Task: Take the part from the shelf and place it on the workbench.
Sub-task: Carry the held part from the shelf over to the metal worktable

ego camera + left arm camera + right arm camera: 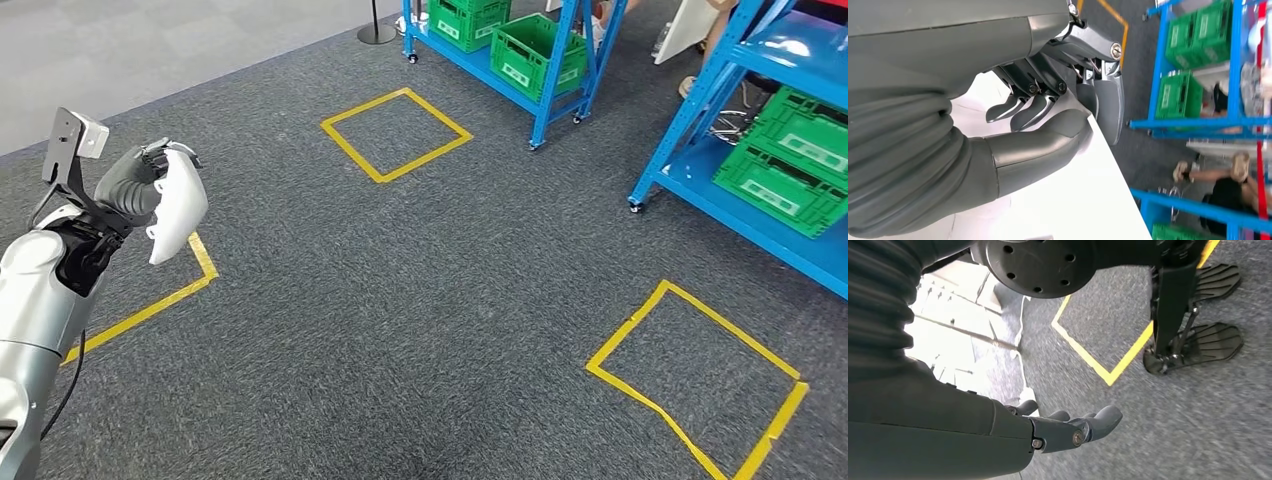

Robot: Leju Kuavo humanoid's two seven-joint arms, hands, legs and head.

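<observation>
Left hand (pixel 150 185) grips white part (pixel 180 205), its fingers partly hidden.

The white part (pixel 1083 200) runs off the frame edge (fingers (pixel 1033 107) covering some).

Grey carpet (pixel 420 300), yellow tape squares (pixel 396 134), blue racks (pixel 745 215)

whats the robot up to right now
The robot's left hand holds a white part raised over grey carpet marked with yellow tape squares. Its right hand hangs by its side with nothing in it. Blue shelves with green crates stand ahead; no workbench is visible, so the part is not yet set down.
</observation>
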